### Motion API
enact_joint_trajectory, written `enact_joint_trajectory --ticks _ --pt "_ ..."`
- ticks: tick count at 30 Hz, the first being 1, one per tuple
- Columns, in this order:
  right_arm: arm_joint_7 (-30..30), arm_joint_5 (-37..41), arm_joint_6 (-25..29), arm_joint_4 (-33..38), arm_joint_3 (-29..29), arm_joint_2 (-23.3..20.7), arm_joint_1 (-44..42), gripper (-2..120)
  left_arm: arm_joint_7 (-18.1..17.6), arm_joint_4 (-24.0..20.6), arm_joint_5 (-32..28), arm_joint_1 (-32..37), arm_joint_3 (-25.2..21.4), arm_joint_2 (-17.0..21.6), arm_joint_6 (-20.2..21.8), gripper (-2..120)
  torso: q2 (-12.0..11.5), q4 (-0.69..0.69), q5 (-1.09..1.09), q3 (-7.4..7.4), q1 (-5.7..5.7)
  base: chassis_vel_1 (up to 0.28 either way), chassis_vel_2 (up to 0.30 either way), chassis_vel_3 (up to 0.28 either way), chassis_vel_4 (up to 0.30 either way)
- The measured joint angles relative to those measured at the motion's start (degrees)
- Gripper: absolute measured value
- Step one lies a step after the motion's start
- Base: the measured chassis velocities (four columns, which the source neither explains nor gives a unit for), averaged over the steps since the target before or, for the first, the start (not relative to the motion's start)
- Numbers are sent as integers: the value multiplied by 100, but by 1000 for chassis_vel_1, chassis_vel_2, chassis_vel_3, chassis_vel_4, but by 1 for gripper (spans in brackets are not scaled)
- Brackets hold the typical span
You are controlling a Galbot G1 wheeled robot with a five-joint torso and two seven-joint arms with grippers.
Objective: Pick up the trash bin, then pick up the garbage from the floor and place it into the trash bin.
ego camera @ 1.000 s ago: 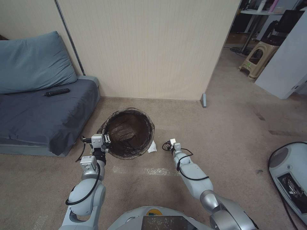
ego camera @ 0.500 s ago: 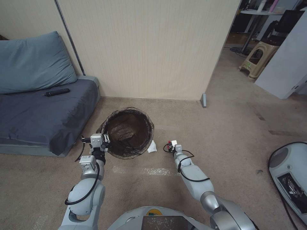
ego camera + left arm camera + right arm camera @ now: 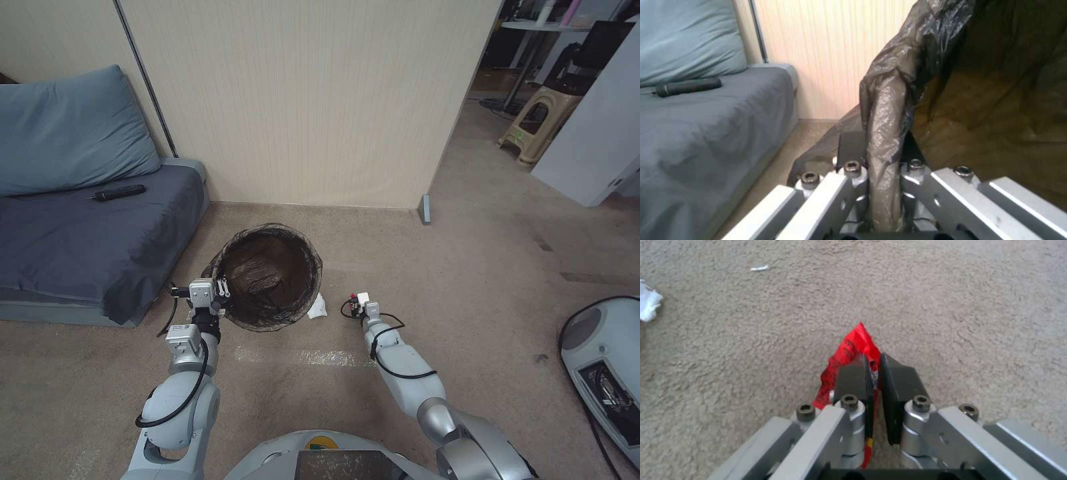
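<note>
Carpet (image 3: 978, 306); right hand (image 3: 874, 368) pinching red packet (image 3: 849, 350).

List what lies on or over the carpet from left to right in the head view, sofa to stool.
sofa → left end effector → bin → tissue → right end effector holding a red packet → stool
</note>
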Motion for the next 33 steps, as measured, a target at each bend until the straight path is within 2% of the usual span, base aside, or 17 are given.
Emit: enact_joint_trajectory --ticks 3,24,27,33 --pt "0 -1 12 -4 5 1 5 0 4 -2 0 1 1 0 -1 0 0 0 0 0 0 0 0 0 0" --pt "10 -39 87 -84 41 15 29 0 13 -12 -9 -6 -9 8 -8 0 0 0 0 0 0 0 0 0 0" --pt "44 -46 114 18 44 7 -44 0 14 -2 -10 -8 -15 8 -8 0 0 0 0 0 0 0 0 0 0" --pt "155 -38 138 734 75 -101 -475 0 2 111 -22 -32 -48 6 -12 0 0 0 0 0 0 0 0 0 0"
